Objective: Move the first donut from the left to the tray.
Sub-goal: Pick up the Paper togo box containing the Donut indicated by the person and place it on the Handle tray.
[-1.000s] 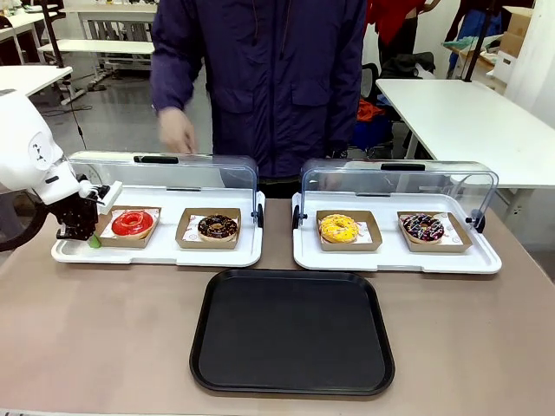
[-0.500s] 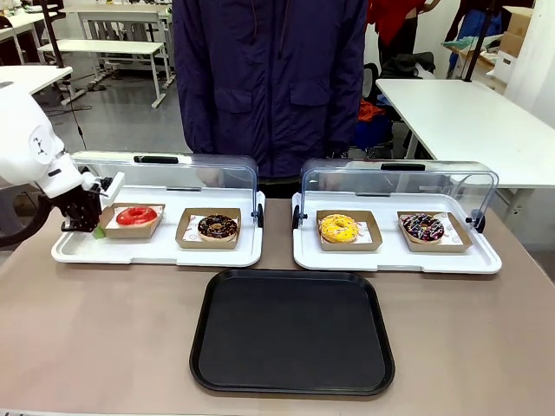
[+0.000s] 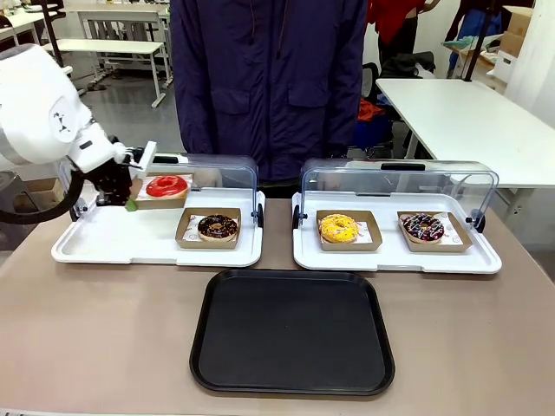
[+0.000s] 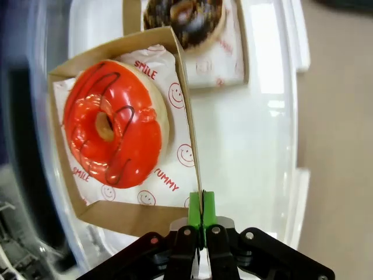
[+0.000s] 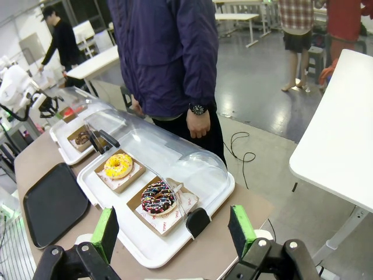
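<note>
Two white trays (image 3: 95, 250) (image 3: 395, 260) with raised clear lids (image 3: 217, 173) sit side by side; chocolate donut (image 3: 217, 227) on the left one; yellow donut (image 3: 338, 228) and sprinkled donut (image 3: 423, 227) on the right one; person in dark jacket (image 3: 269, 78) stands behind.

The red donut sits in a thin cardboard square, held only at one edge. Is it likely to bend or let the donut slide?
The cardboard square looks thin, so it may sag where the left gripper pinches only one wall. The red donut lies loose on paper with low walls; tilting could probably slide it. Its glossy icing likely smears if touched.
</note>
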### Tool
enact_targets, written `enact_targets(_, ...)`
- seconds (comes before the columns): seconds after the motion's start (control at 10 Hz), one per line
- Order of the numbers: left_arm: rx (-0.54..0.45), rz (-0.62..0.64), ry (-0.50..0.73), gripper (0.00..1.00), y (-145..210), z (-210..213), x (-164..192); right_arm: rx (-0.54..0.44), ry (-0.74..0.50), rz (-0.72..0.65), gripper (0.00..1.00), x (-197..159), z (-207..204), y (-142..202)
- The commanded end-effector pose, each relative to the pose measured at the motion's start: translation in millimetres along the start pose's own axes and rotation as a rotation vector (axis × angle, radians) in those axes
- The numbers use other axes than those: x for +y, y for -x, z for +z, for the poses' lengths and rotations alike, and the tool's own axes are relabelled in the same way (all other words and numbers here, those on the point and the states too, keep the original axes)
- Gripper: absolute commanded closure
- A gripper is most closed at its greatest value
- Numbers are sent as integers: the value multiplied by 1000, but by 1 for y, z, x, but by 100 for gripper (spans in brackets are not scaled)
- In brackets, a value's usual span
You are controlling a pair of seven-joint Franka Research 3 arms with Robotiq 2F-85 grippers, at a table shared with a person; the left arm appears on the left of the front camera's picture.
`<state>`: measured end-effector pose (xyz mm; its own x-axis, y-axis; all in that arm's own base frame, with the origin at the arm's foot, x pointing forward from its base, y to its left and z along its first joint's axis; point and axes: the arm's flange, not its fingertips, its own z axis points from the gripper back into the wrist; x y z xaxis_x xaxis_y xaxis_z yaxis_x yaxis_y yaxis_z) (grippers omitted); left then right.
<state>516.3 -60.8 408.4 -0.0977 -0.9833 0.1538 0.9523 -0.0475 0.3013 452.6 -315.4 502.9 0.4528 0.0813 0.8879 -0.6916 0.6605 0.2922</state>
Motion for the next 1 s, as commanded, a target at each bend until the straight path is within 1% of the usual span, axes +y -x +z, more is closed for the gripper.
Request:
enact_targets(0.0, -12, -1, -5, 99, -36, 16, -31, -2, 0, 5, 0, 1, 0, -2)
enact_targets(0.1, -37, -28, 2, 99, -60, 28, -48, -2, 0, 5, 0, 1, 0, -2)
enact_targets(0.2, -46, -38, 36, 99, -81, 40, -70, -2, 0, 5, 0, 1, 0, -2)
enact_targets(0.4, -51, -35, 78, 99, -111, 55, -106, -2, 0, 5, 0, 1, 0, -2)
enact_targets(0.5, -63, -65, 77, 99, -122, 63, -123, -2, 0, 5, 0, 1, 0, -2)
enact_targets(0.6, -57, -64, 68, 99, -129, 69, -137, -2, 0, 5, 0, 1, 0, -2)
enact_targets(0.7, -13, -70, 43, 99, -127, 68, -137, -2, 0, 5, 0, 1, 0, -2)
enact_targets(0.8, -69, -74, 85, 99, -131, 61, -126, -2, 0, 5, 0, 1, 0, -2)
enact_targets(0.9, -69, -74, 85, 99, -131, 61, -126, -2, 0, 5, 0, 1, 0, -2)
